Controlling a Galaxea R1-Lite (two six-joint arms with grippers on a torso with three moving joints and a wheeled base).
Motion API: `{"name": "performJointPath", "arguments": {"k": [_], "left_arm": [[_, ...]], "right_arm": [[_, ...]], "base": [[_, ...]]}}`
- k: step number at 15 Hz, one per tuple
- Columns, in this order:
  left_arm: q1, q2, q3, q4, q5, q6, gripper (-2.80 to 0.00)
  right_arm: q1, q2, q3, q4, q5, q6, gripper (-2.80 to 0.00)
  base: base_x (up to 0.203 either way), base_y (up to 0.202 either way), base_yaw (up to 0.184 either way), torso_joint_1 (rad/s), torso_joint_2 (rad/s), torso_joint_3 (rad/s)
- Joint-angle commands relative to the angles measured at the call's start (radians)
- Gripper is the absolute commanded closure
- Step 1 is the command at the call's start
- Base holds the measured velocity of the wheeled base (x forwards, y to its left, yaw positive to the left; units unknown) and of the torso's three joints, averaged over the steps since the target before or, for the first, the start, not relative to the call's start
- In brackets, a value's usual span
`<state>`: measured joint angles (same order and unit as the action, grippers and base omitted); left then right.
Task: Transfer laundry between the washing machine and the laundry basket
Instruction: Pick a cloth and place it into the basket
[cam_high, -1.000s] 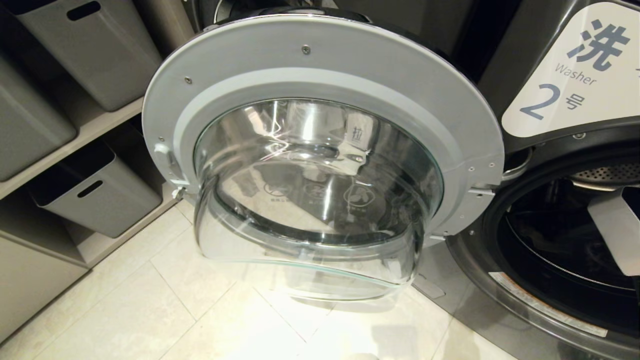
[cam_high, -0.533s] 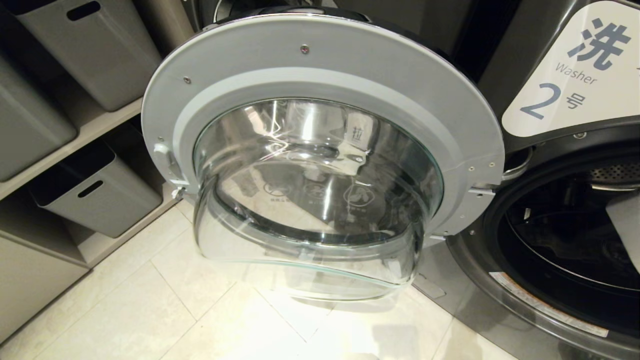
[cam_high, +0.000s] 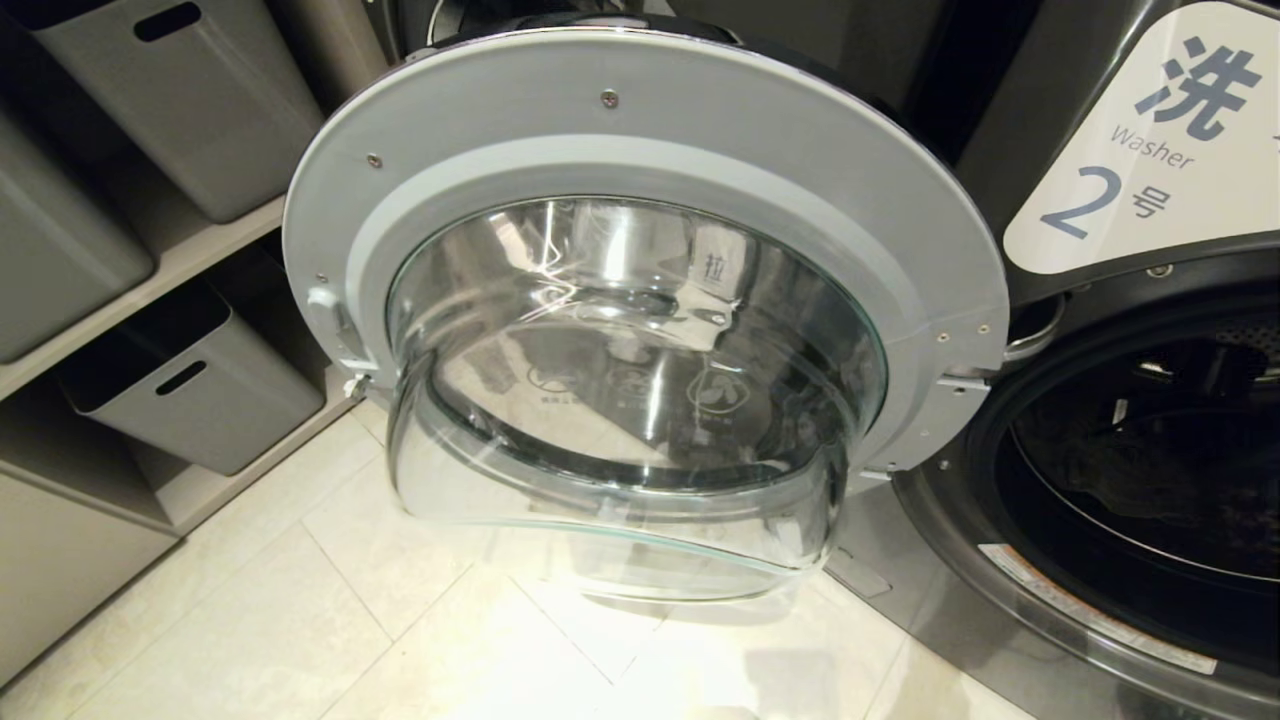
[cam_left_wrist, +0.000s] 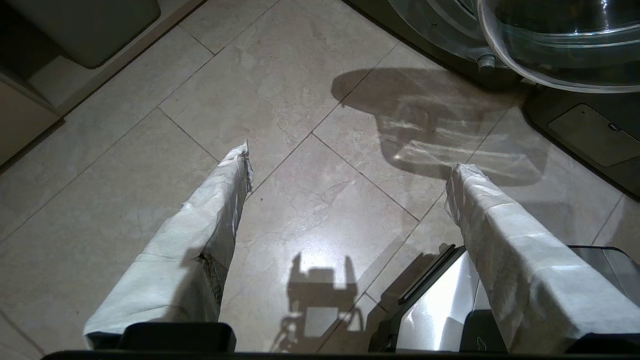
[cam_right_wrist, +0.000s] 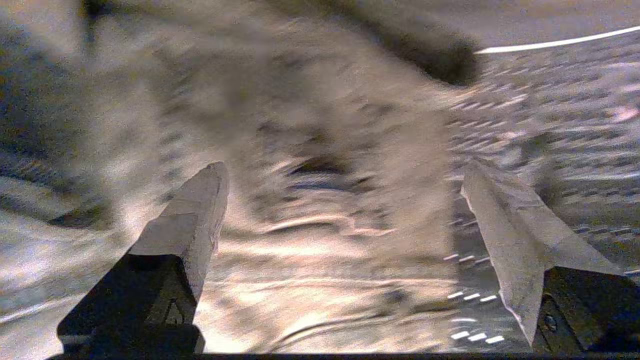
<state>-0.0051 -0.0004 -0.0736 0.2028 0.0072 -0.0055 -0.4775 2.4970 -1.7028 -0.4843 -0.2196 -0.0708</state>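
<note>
One right arm has left the washing machine (cam_high: 1130, 480) drum.

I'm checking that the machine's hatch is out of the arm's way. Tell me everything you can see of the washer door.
The washer door stands swung wide open, to the left of the drum opening. It is round: a grey plastic ring with small screws frames a deep, clear glass bowl bulging toward the camera. A latch sits on its left edge, hinges join it to the dark washer on its right. It hangs above the tiled floor; nothing else touches it.
</note>
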Motion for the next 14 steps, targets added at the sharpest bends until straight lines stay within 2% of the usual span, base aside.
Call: {"name": "performJointPath", "arguments": {"k": [1, 6, 8, 10, 12, 14], "left_arm": [[0.001, -0.002, 0.0, 0.001, 0.0, -0.001, -2.8], [0.001, -0.003, 0.0, 0.001, 0.0, -0.001, -2.8], [0.001, -0.003, 0.0, 0.001, 0.0, -0.001, -2.8], [0.001, -0.002, 0.0, 0.001, 0.0, -0.001, -2.8], [0.001, -0.001, 0.0, 0.001, 0.0, -0.001, -2.8], [0.001, -0.001, 0.0, 0.001, 0.0, -0.001, -2.8]], "right_arm": [[-0.028, -0.012, -0.007, -0.004, 0.002, -0.01, -2.8], [-0.044, -0.006, 0.026, -0.062, 0.069, -0.026, -2.8], [-0.036, -0.022, 0.061, -0.066, 0.134, 0.011, -2.8], [-0.026, -0.08, 0.148, -0.021, 0.192, 0.062, -2.8], [-0.025, -0.138, 0.209, 0.067, 0.2, 0.076, -2.8], [-0.024, -0.159, 0.225, 0.076, 0.198, 0.066, -2.8]], "base": [[0.0, 0.0, 0.0, 0.0, 0.0, 0.0], [0.0, 0.0, 0.0, 0.0, 0.0, 0.0], [0.0, 0.0, 0.0, 0.0, 0.0, 0.0], [0.0, 0.0, 0.0, 0.0, 0.0, 0.0], [0.0, 0.0, 0.0, 0.0, 0.0, 0.0], [0.0, 0.0, 0.0, 0.0, 0.0, 0.0]]}}
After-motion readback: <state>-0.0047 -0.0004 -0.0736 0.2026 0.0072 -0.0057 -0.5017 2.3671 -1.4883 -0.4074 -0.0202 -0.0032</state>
